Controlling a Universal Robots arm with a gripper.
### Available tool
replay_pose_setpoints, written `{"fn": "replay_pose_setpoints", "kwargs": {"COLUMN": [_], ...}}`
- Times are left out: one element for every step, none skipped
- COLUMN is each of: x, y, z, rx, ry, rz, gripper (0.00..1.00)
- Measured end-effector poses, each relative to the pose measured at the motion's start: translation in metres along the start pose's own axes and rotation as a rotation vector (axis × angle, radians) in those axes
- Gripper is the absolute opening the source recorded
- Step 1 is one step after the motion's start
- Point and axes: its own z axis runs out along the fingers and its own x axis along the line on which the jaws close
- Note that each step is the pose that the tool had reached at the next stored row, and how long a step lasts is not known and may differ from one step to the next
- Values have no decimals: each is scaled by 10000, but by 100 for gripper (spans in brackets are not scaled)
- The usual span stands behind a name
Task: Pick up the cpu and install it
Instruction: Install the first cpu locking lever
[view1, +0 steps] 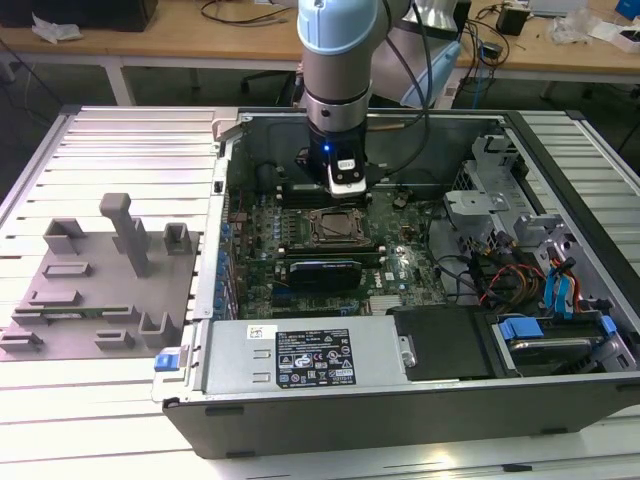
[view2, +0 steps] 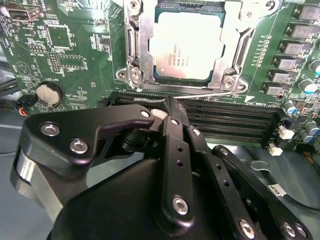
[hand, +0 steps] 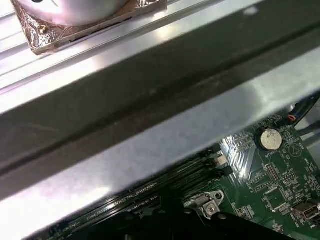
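Observation:
The cpu, a silvery square chip with a paler rim, lies flat inside the socket on the green motherboard, with the metal bracket framing it. In the exterior view the socket sits mid-board inside the open computer case. My gripper hangs just above and behind the socket, near the case's back wall. In the second wrist view the gripper has its black links converging over the memory slots beside the socket. It is shut with nothing in it and does not touch the cpu.
Black memory slots run between gripper and socket, and a coin battery sits on the board. A long dark expansion card, the power supply and cabled drive bays crowd the case. A grey fixture plate lies on the exterior view's left.

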Motion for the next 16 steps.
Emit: {"fn": "replay_pose_setpoints", "kwargs": {"x": [17,16,16,17,17,17,17,17,17,17,16,16,16,15,14,14], "y": [33,33,33,33,33,33,33,33,33,33,34,36,38,41,44,46], "z": [6,5,5,5,5,5,5,5,5,4,-2,-12,-26,-42,-56,-70], "rx": [-3,1,2,3,3,3,2,3,2,2,4,3,1,0,-2,-2], "ry": [-1,-3,-3,-3,-3,-3,-3,-3,-3,-4,-2,1,5,9,13,17], "rz": [0,-1,-2,-2,-1,-1,-1,-1,-1,-1,-10,-26,-46,-71,-96,-119], "gripper": [11,11,11,11,11,11,11,11,11,11,11,11,11,11,11,11]}}
